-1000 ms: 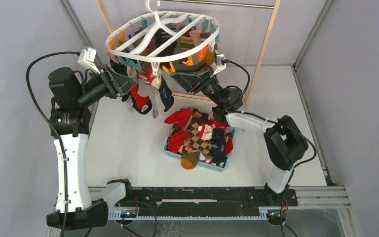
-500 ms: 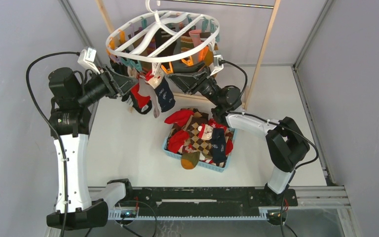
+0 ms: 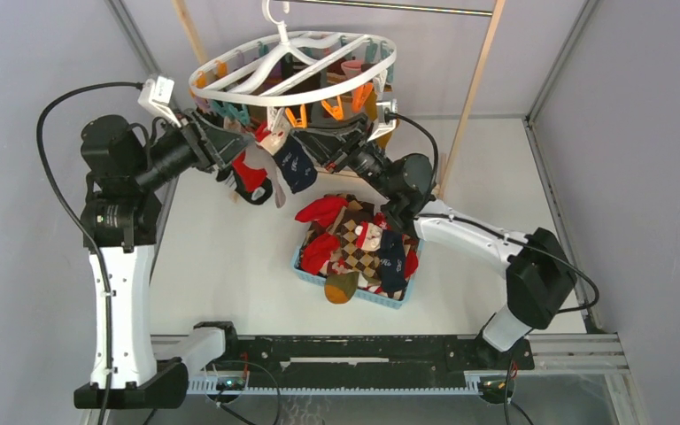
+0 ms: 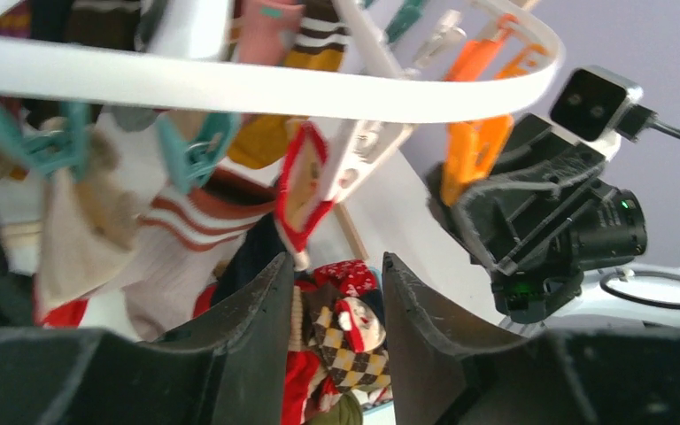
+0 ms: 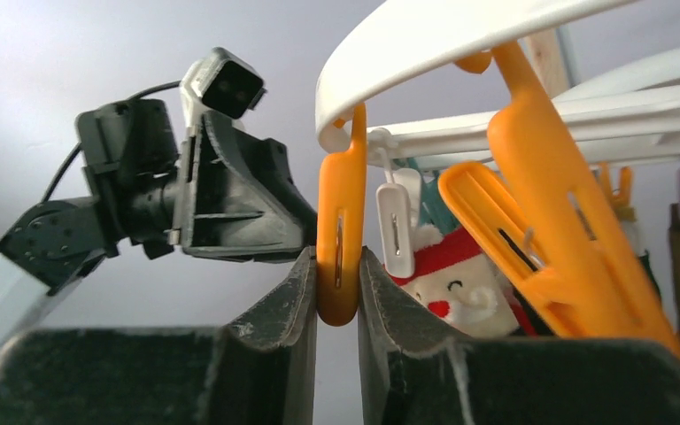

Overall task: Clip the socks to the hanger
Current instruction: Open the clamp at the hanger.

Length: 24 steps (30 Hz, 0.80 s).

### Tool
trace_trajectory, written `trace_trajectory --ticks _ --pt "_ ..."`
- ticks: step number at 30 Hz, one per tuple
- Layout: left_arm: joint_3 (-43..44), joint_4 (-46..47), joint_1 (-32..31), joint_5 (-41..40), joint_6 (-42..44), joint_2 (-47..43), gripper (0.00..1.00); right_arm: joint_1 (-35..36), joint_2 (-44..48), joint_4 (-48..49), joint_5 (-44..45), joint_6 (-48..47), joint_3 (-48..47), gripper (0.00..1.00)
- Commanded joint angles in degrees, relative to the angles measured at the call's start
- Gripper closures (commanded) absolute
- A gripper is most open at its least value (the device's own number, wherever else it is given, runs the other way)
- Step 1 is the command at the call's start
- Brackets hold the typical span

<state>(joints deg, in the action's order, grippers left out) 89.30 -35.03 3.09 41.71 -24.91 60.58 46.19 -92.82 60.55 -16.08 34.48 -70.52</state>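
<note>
The white oval hanger (image 3: 230,80) hangs at the back with teal and orange clips; its rim also shows in the left wrist view (image 4: 230,84) and the right wrist view (image 5: 425,35). A red sock (image 3: 250,175), a navy sock (image 3: 294,166) and a Santa sock (image 5: 447,288) hang from its front clips. My right gripper (image 5: 338,283) is shut on an orange clip (image 5: 339,239) under the front rim. My left gripper (image 4: 336,283) is open and empty just below a white clip (image 4: 363,155) that holds the Santa sock. More socks (image 3: 354,243) fill the basket.
A blue basket (image 3: 388,299) stands on the table in the middle. Light wooden frame poles (image 3: 469,97) rise behind the hanger. The two grippers face each other closely under the front rim, the left (image 3: 233,149) and the right (image 3: 319,142).
My right gripper has closed on an orange clip. The hanger has tilted, and the navy sock has swung right. The left gripper moved slightly.
</note>
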Motion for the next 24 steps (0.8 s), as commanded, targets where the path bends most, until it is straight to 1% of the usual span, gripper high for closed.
trace_trajectory --ticks 1,3,5,7,8,10,12,17,24 --pt "6.0 -1.58 -7.37 -4.6 1.71 0.96 0.52 2.04 4.74 -5.36 6.33 -10.43 -0.56 0.85" --pt "7.79 -1.88 -10.32 -6.67 1.07 1.99 0.46 2.99 5.04 -7.6 7.69 -13.03 -0.89 0.87" --pt "9.89 -1.91 -12.44 -8.31 -0.33 3.33 0.44 3.76 5.06 -9.21 8.08 -14.54 -1.59 0.88" --pt "11.97 -1.89 -14.26 -9.1 -1.62 4.96 0.39 4.32 4.89 -10.29 8.52 -15.59 -2.16 0.9" --pt "12.67 -1.78 -14.76 -9.6 -2.01 5.34 0.35 4.53 4.78 -10.84 8.67 -16.09 -2.47 0.9" --pt "12.94 -0.39 -15.9 -9.67 -3.15 5.97 0.3 4.89 4.31 -12.05 8.46 -16.78 -3.45 0.91" --pt "12.84 1.13 -16.61 -8.99 -4.31 6.63 0.29 5.25 3.84 -12.82 8.44 -17.38 -4.08 0.92" --pt "13.84 0.92 -17.56 -7.84 -4.34 8.47 0.28 5.9 3.63 -14.68 8.88 -18.85 -5.47 0.94" --pt "15.57 0.67 -18.21 -9.04 -3.39 10.64 0.33 7.36 3.18 -18.1 9.95 -21.58 -7.64 0.96"
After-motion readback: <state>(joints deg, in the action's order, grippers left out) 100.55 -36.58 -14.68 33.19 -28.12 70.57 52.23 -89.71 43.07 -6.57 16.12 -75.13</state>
